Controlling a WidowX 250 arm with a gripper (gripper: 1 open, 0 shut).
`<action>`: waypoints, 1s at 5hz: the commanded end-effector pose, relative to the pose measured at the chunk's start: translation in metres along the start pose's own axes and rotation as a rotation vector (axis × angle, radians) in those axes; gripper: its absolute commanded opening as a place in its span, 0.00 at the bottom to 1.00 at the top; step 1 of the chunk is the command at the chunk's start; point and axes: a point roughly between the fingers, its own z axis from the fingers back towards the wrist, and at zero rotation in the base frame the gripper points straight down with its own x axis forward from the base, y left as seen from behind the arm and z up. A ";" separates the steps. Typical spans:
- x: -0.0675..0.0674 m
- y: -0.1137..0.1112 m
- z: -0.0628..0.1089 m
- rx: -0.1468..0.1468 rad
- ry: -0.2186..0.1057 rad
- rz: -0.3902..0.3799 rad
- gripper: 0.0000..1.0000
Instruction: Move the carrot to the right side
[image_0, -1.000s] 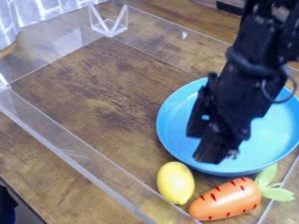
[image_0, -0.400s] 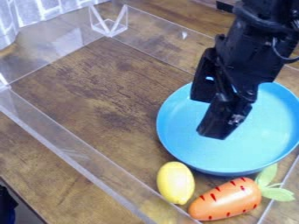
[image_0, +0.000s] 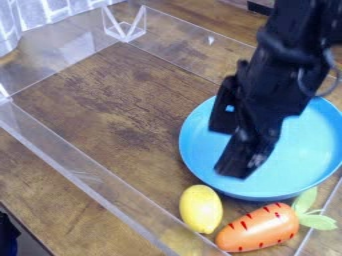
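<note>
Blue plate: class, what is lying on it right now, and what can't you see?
The blue plate shows only bare blue surface. The open gripper hangs over it, covering its middle. The carrot and lemon lie on the wooden table, off the plate.

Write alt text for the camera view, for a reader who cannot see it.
A black robot arm's open tool hangs empty over a blue plate on a wooden table. An orange toy carrot lies just in front of the plate, with a yellow lemon toy to its left.
</note>
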 end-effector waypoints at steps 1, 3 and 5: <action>0.003 0.005 0.011 0.049 -0.077 -0.030 1.00; 0.009 0.023 -0.006 0.063 -0.087 -0.090 1.00; -0.004 0.019 -0.015 0.093 -0.097 -0.149 1.00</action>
